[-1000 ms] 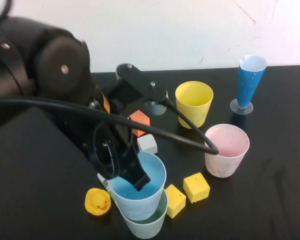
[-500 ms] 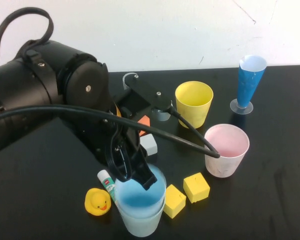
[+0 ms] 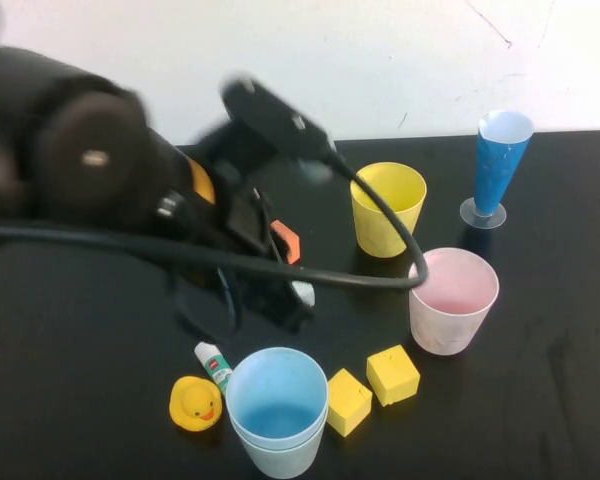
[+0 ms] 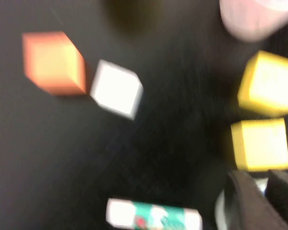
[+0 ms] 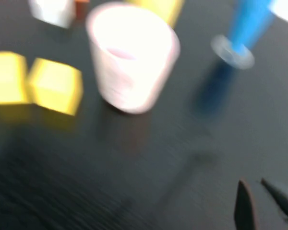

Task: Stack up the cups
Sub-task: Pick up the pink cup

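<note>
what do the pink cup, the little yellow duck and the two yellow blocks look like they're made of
Pink cup: probably thin plastic, matte whitish outside, its wall seemingly letting light through.
Yellow duck: likely rubber or soft vinyl, smooth and rounded with a slight sheen.
Yellow blocks: maybe foam or painted wood, flat matte faces with no shine; the look leaves it open.

Even, bright light falls on my matte black table (image 3: pixel 560 400), with only faint shadows. My bulky black left arm (image 3: pixel 90 180) smears with motion blur. Both my wrist views are badly blurred, edges soft throughout.
</note>
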